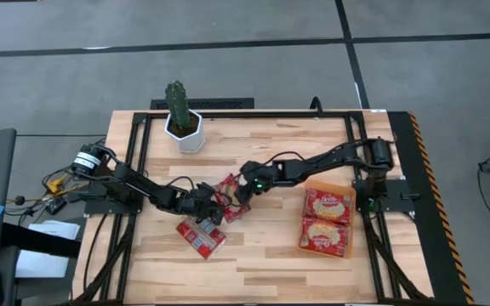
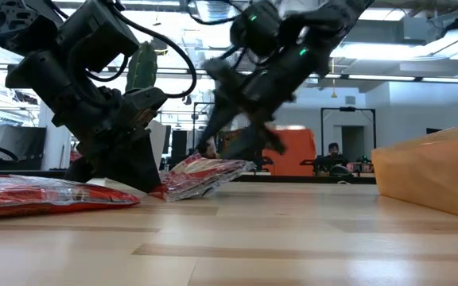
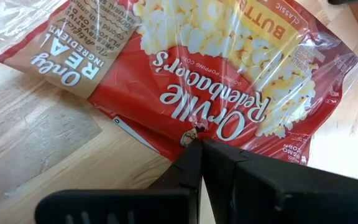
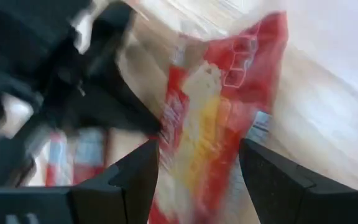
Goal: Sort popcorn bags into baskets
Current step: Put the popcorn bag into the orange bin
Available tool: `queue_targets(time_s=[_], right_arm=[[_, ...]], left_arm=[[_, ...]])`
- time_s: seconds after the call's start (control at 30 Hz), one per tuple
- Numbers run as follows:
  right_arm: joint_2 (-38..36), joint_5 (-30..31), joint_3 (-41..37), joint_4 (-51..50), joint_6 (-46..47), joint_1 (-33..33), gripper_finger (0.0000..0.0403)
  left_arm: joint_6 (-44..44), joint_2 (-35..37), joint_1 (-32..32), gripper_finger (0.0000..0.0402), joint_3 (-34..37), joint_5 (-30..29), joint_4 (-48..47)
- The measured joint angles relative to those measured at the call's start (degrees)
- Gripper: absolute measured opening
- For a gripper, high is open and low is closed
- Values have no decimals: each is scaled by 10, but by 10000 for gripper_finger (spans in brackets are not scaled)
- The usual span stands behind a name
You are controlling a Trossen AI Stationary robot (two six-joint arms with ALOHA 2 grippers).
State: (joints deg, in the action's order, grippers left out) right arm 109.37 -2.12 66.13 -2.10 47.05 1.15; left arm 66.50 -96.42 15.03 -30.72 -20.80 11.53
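Note:
A red popcorn bag [image 1: 228,202] with a yellow centre lies mid-table between both grippers; in the low view this bag [image 2: 205,173] tilts, its right end off the wood. My left gripper [image 1: 213,204] [image 3: 199,144] is shut at its edge. My right gripper [image 1: 243,194] [image 4: 197,162] is open, its fingers standing on either side of the bag [image 4: 204,112]; whether they touch it, I cannot tell. Another bag [image 1: 201,238] lies flat nearer the near edge. The orange tray [image 1: 350,223] on the right holds two bags [image 1: 328,205] [image 1: 323,236]. My left gripper pinches the bag's near long edge [image 3: 191,132] between its two shut fingertips, coming slanting down from the table's left. That edge stays low by the table, while the bag's far end [image 2: 233,167] is raised.
A white hexagonal pot with a cactus [image 1: 184,127] stands at the far left of the table. The tray's wall [image 2: 436,175] rises on the right in the low view. Bare wood lies along the near edge and between bag and tray. People sit in the room behind.

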Motion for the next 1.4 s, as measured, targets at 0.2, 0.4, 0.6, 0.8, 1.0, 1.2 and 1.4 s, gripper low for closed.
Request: queue_targets(time_s=[0.2,0.4,0.6,0.8,1.0,1.2,1.4], right_arm=[[48,-40,3,47,14,5,245],[64,-80,3,71,21,5,245],[60,-77,4,74,24,6,178],[57,-84,4,79,26,6,21],[29,-93,3,60,21,16,32],[-66,-95,4,-54,-73,43,14],[-190,-140,4,-265,-206,44,29]], left_arm=[[1,0,0,0,0,0,2],[1,0,-4,0,1,1,6],[-2,-1,-9,0,2,5,15],[-17,2,-10,0,4,18,68],[-42,62,-11,0,0,93,66],[-69,173,-11,0,-1,126,35],[-102,258,-1,0,-2,129,20]])
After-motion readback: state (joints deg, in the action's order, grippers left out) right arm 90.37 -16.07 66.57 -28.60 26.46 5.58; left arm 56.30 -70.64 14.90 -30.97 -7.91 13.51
